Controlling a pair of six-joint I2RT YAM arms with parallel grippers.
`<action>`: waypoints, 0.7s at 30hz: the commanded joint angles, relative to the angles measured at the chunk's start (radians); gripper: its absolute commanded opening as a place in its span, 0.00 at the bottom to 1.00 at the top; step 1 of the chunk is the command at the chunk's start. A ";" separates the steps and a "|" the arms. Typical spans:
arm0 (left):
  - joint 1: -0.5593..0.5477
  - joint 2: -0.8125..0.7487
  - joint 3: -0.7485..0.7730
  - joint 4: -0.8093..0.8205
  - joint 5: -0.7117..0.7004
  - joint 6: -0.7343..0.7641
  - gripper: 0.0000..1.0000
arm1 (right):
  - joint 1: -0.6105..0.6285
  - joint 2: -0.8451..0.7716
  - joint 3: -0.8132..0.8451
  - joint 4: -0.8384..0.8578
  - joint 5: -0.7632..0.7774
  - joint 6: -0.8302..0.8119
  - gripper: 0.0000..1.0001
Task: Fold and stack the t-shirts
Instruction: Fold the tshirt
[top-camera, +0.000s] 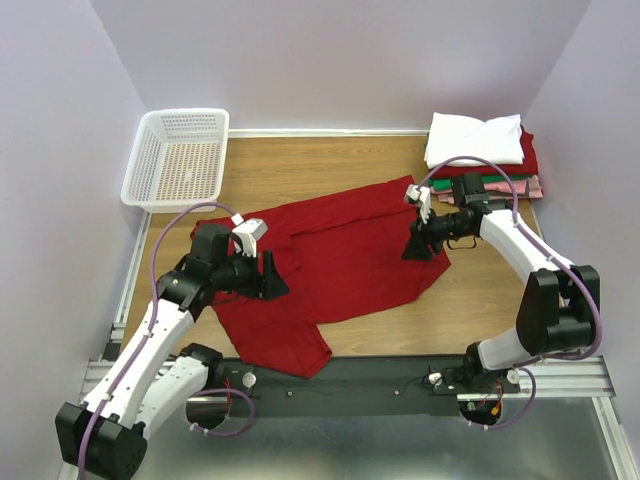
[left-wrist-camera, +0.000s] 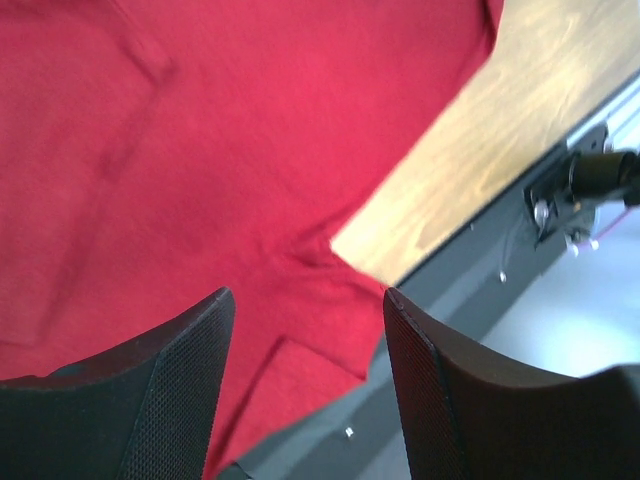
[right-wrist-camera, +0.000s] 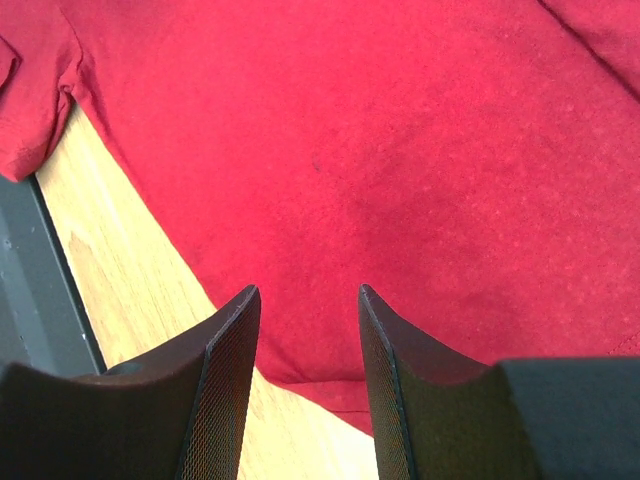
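A large dark red t-shirt (top-camera: 330, 265) lies spread and rumpled on the wooden table (top-camera: 330, 160). It also fills the left wrist view (left-wrist-camera: 200, 150) and the right wrist view (right-wrist-camera: 400, 150). A stack of folded t-shirts (top-camera: 478, 150), white on top with dark red, green and pink below, sits at the far right. My left gripper (top-camera: 275, 280) is open and empty over the shirt's left part, near a sleeve (left-wrist-camera: 290, 380). My right gripper (top-camera: 420, 248) is open and empty above the shirt's right edge (right-wrist-camera: 320, 385).
A white mesh basket (top-camera: 178, 157) stands at the far left of the table. The shirt's near sleeve (top-camera: 290, 355) hangs over the table's front edge onto the dark metal rail (top-camera: 380, 385). Lilac walls close in three sides.
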 joint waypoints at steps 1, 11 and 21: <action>-0.067 -0.015 -0.003 -0.046 -0.046 -0.070 0.68 | 0.000 0.001 -0.013 -0.004 0.003 0.001 0.51; -0.358 -0.003 -0.056 -0.012 -0.131 -0.294 0.68 | 0.000 0.004 -0.016 0.002 0.018 0.004 0.52; -0.609 0.016 -0.082 0.029 -0.183 -0.505 0.67 | 0.002 0.004 -0.017 0.004 0.018 0.009 0.52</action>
